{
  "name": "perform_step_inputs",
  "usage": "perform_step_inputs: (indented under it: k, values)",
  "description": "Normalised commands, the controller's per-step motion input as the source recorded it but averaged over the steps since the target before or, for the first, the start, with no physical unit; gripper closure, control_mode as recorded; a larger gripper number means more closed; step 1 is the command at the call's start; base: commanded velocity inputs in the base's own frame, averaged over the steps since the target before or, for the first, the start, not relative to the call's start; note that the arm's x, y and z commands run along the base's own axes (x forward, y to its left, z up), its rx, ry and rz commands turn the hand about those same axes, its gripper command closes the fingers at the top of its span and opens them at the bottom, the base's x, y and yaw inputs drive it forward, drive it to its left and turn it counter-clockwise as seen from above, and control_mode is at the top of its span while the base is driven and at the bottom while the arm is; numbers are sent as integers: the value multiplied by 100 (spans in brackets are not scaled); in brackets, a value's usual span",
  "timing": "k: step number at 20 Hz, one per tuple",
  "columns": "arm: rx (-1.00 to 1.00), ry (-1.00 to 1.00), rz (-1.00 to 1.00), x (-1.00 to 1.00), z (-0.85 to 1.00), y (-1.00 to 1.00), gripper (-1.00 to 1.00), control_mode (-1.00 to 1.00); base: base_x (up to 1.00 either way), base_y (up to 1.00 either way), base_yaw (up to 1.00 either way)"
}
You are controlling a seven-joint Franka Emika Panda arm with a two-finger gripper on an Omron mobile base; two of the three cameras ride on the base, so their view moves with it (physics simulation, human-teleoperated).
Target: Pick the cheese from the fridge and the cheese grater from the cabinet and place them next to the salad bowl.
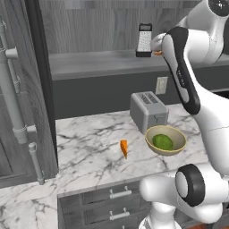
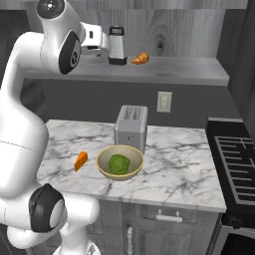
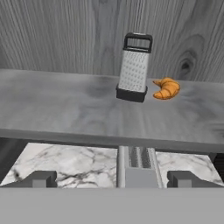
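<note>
Cheese grater (image 3: 134, 68) stands upright on the long grey shelf of the cabinet (image 3: 52, 109), with a croissant (image 3: 166, 88) just beside it at its 3 o'clock in the hand view. The gripper (image 3: 112, 179) hangs in front of the shelf edge, its fingers (image 3: 39, 178) spread wide and holding nothing, the grater at 12 o'clock from them. Down on the marble counter (image 2: 174, 164), the cheese (image 2: 80, 161) lies near the salad bowl (image 2: 119, 162), at its 9 o'clock in the right base view. A toaster (image 2: 131, 127) stands just behind the bowl.
</note>
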Motion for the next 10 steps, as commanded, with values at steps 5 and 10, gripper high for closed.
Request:
perform_step_inputs:
  k: [5, 10]
  values:
    - [0, 0, -5, 39, 0, -6, -100, -100, 0, 0, 0]
    - [0, 0, -4, 40, 0, -5, -100, -100, 0, 0, 0]
